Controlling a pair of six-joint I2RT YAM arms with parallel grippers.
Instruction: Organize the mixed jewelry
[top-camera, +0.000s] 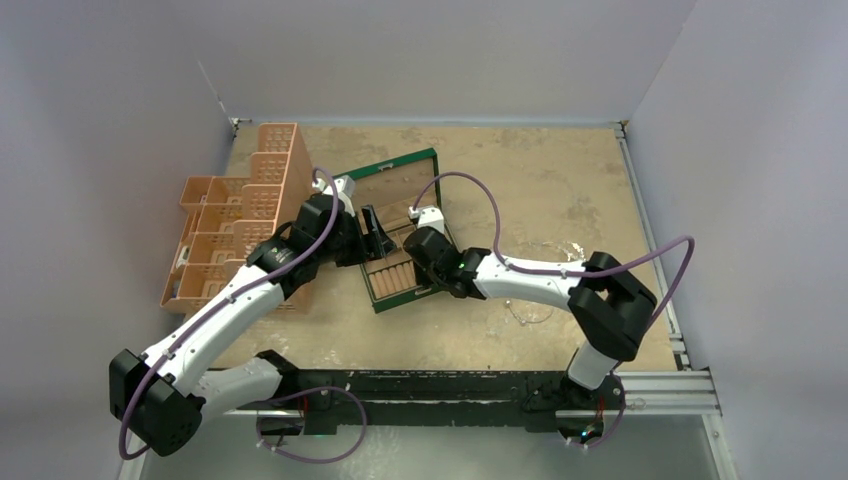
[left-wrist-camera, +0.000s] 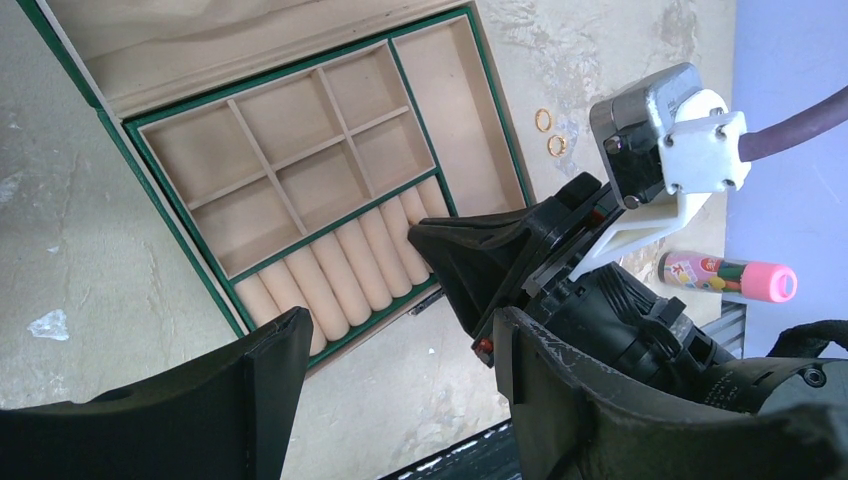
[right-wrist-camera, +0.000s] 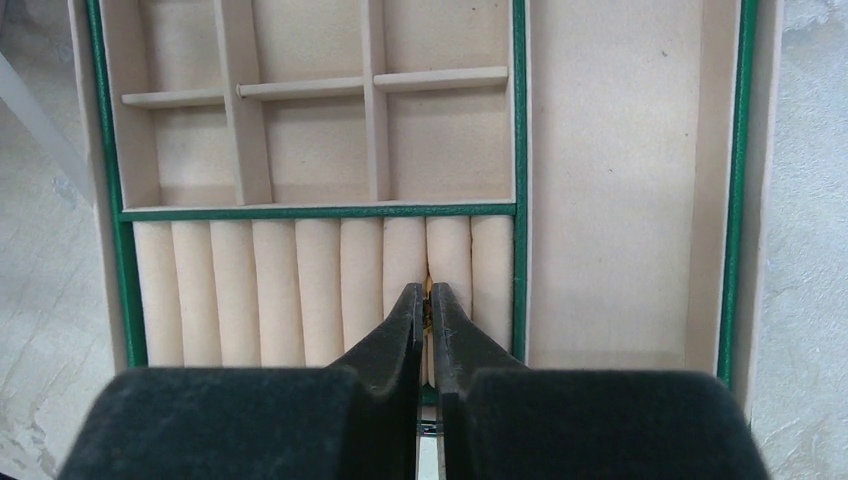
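The right gripper (right-wrist-camera: 428, 305) is pinched nearly shut on a gold ring (right-wrist-camera: 428, 291), glimpsed only as a speck between the tips. It is set over the ring rolls (right-wrist-camera: 320, 290) at the near end of the green box (right-wrist-camera: 519, 150), mid-table. The left gripper (left-wrist-camera: 395, 335) is spread wide and empty above the box. The ring is best pushed straight down into the slot between two rolls, then released slowly. Two loose gold rings (left-wrist-camera: 543, 120) are noted on the table (left-wrist-camera: 620, 40), just beside the box.
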